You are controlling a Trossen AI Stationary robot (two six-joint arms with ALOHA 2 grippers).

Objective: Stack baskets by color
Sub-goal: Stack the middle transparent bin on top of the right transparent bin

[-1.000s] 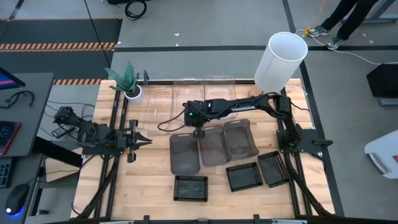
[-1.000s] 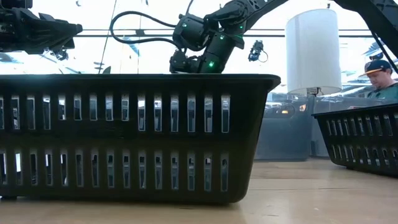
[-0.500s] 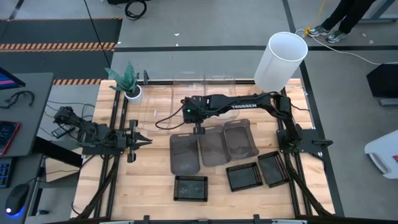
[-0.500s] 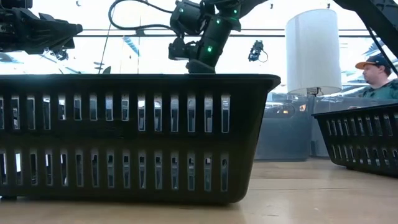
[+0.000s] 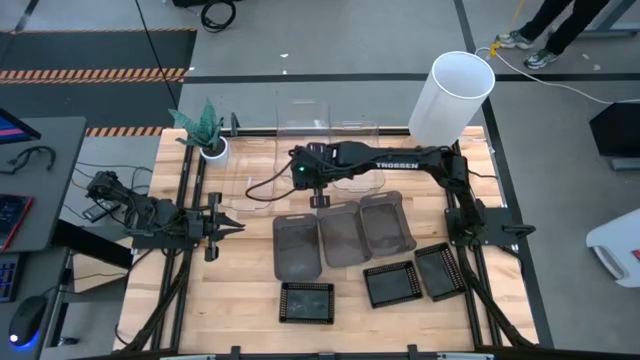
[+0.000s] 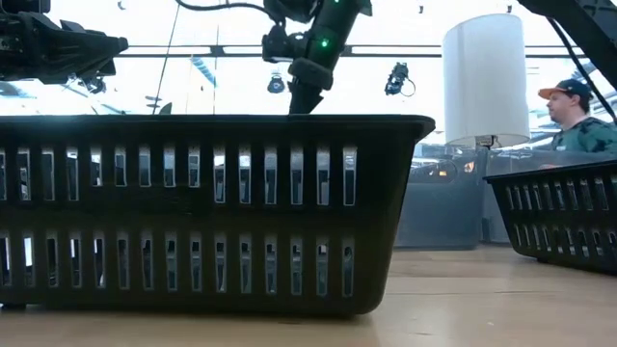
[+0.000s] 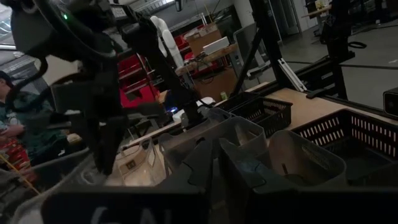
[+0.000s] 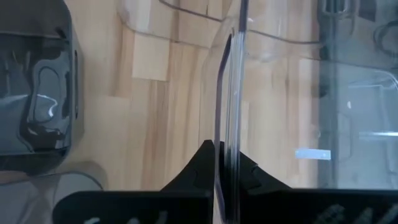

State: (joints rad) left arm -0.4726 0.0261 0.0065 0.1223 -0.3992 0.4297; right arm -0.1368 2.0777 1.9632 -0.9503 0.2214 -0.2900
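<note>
My right gripper point(image 5: 320, 199) hangs over the table's middle, shut on a clear basket point(image 5: 304, 120) that reaches toward the far edge. In the right wrist view point(image 8: 225, 163) the basket's wall shows edge-on. Two more clear baskets point(image 5: 250, 170) point(image 5: 356, 131) lie at the far side. Three smoky grey baskets point(image 5: 340, 236) sit side by side on their bottoms, just nearer than the gripper. Three black mesh baskets point(image 5: 306, 302) point(image 5: 391, 284) point(image 5: 440, 270) lie near the front. In the low view the gripper point(image 6: 301, 99) dips behind the nearest mesh basket point(image 6: 212, 207). My left gripper point(image 5: 228, 225) waits shut at the left. My right gripper pinches the clear basket's thin wall at its rim point(image 8: 227, 149) between its two fingers. The fingers slant down from above, and the wall runs straight away from them. The basket is raised off the wood; whether its far end still rests on anything, I cannot tell.
A tall white cylindrical lamp point(image 5: 455, 95) stands at the far right corner and a small potted plant point(image 5: 205, 130) at the far left. A person point(image 6: 581, 123) sits beyond the table on the right of the low view. Bare wood lies left of the grey baskets.
My right gripper has risen, tipping a little, and has stayed shut on the clear basket's wall. The clear basket has come up with it and shows larger in the high view, at the far side.
</note>
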